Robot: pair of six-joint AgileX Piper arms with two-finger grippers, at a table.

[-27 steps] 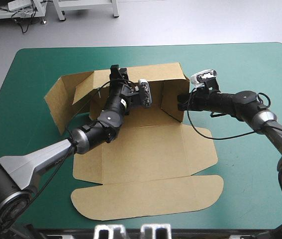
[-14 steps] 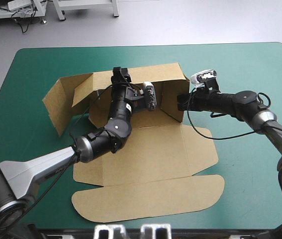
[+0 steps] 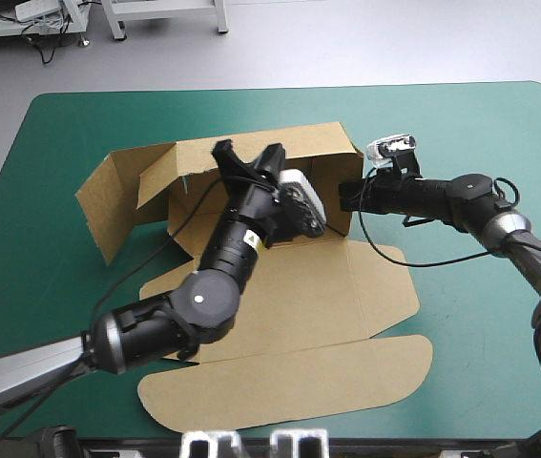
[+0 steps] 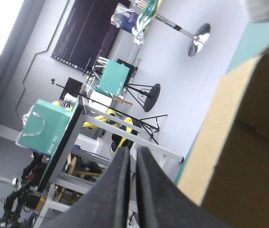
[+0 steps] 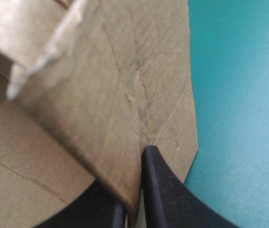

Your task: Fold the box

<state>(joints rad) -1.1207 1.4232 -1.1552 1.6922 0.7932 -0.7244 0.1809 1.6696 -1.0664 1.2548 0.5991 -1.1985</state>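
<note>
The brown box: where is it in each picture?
High view: the box sits mid-table, its far walls raised and its lid flat toward the near edge.
Left wrist view: one brown wall stands beside the left hand.
Right wrist view: a wall is pinched in the right hand.
Shared landmark: the teal-green cover beside the box.

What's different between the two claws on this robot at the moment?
The left gripper tilts upward beside the box and aims out into the room; the right gripper reaches in low, slanting down. The left gripper holds nothing; the right gripper pinches the box's raised right-hand wall. Both have their black fingers closed together.
</note>
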